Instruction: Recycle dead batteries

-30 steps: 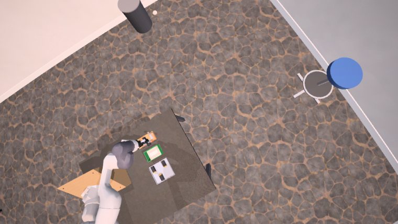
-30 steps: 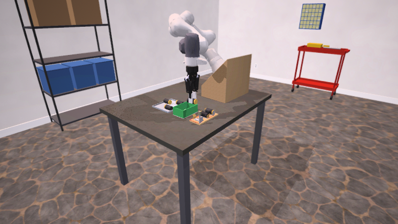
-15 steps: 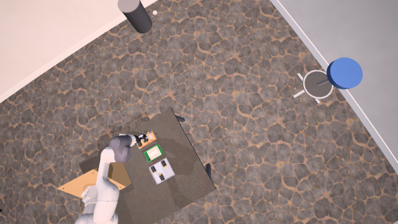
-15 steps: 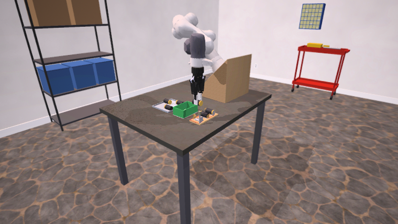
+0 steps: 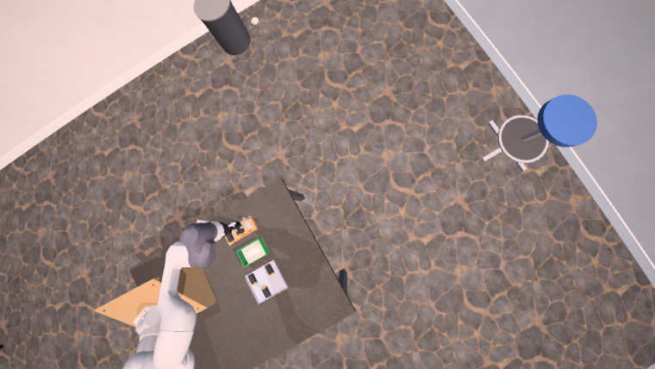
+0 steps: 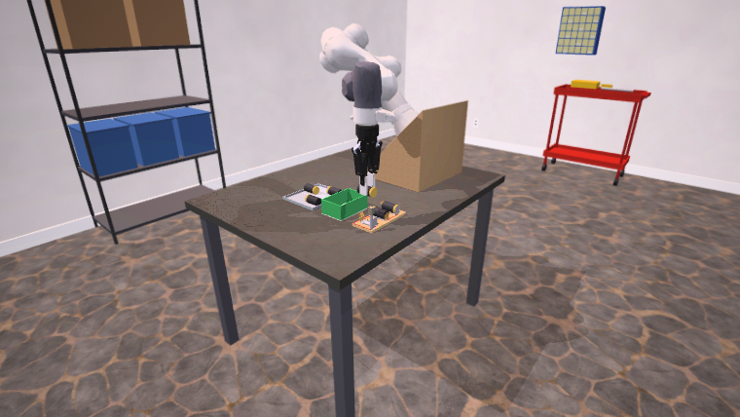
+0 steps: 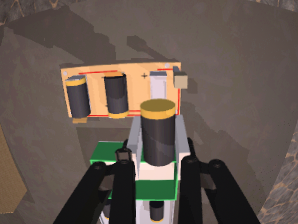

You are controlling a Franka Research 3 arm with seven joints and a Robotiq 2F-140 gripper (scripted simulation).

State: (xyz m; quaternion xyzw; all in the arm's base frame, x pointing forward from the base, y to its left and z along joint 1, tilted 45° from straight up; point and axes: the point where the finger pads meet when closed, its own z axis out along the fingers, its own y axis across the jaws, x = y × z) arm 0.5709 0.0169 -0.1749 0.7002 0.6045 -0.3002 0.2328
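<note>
The green box (image 5: 240, 258) (image 6: 334, 208) (image 7: 156, 190) stands upright on the counter (image 5: 315, 293) (image 6: 279, 235) (image 7: 225, 50). The orange board (image 5: 240, 237) (image 6: 391, 217) (image 7: 137, 92) is just beside it, and the tray (image 5: 276, 284) (image 6: 296, 200) (image 7: 142, 216) is on the box's other side.

The jaws (image 5: 236, 227) (image 6: 367, 187) are pinching one battery (image 6: 372, 192) (image 7: 158, 137), up above the counter, near the box on its board side. Two more batteries (image 6: 388, 207) (image 7: 116, 95) sit on the board. Three tray batteries (image 5: 265, 290) (image 6: 312, 200) (image 7: 156, 211) lie on the far side of the box from the board. The bare holder (image 5: 248, 223) (image 7: 158, 85) is at one end of the board. I see no battery in the box from above.

I think the job now is carrying this battery to where it belongs. I can't tell if it is good or dead, or if the bulb is lit. If it is good, bring it over the bare holder, line it up and push it in gently. If it is dead, take it over the box and let it drop in softly. A bump could tip the box or knock the other batteries loose.

Held battery (image 6: 372, 192) (image 7: 158, 137) farther from green box (image 5: 241, 257) (image 6: 332, 208) (image 7: 156, 190)
</note>
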